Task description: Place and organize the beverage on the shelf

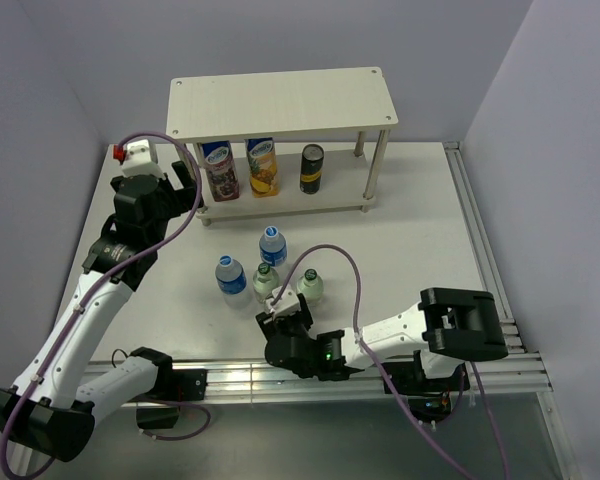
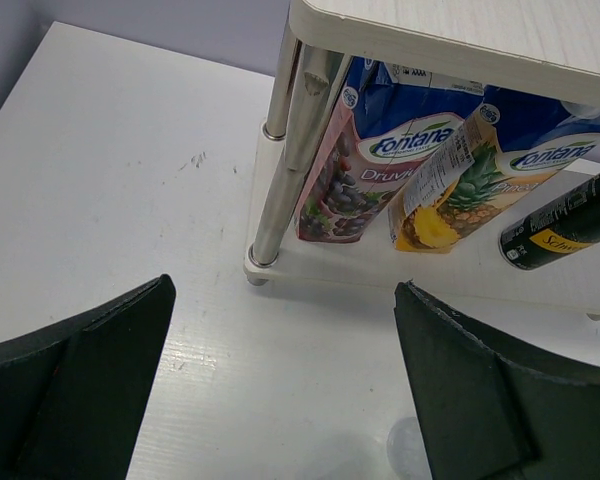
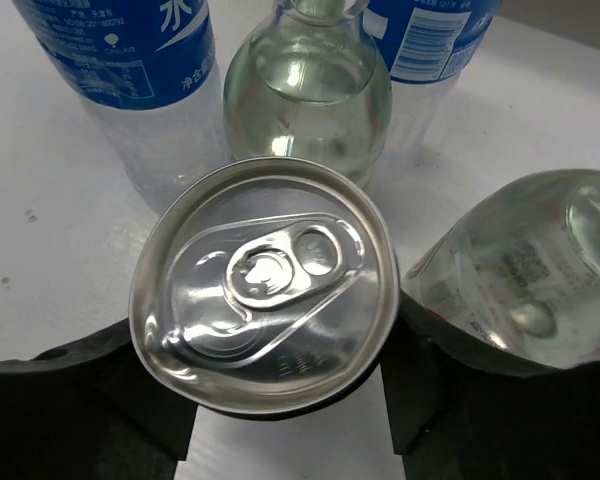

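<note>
Right wrist view: the right gripper (image 3: 265,395) has its jaws pinching a can (image 3: 263,325) by its sides, the pull tab unbroken, so it is sealed. Just behind it stands a glass bottle (image 3: 308,85) of clear liquid, with a second glass bottle (image 3: 520,270) close on the right and two blue-labelled plastic bottles (image 3: 130,60), apparently full, further back. The step in hand looks like picking up this can; next comes a straight lift clear of the crowded bottles

Left wrist view: the left gripper (image 2: 285,400) hovers with jaws spread wide, holding nothing. It faces the shelf (image 2: 460,30), whose lower board carries two juice cartons (image 2: 380,150) and a second can (image 2: 565,230)

Top view: the four bottles stand grouped on the table (image 1: 420,230) in front of the shelf; the gripped can probably belongs beside its twin, where free board shows
</note>
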Action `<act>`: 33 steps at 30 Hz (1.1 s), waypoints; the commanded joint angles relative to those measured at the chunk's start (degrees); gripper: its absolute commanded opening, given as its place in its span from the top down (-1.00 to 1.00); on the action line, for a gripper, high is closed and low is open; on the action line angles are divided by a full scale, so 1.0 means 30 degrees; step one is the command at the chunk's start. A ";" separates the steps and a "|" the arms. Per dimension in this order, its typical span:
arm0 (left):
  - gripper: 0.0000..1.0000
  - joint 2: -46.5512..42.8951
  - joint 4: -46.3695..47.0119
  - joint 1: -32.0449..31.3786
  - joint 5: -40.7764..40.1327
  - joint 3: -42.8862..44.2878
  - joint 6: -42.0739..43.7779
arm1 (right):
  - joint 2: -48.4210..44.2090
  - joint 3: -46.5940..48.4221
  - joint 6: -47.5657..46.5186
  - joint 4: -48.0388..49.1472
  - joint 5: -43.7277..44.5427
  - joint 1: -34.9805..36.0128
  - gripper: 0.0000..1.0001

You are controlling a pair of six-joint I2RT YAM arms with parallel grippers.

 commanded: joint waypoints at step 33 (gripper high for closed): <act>-0.96 -0.0035 0.0218 -0.0053 -0.0132 0.0207 0.0224 | -1.1698 0.5466 -0.2587 -0.7228 0.1308 -0.4830 1.00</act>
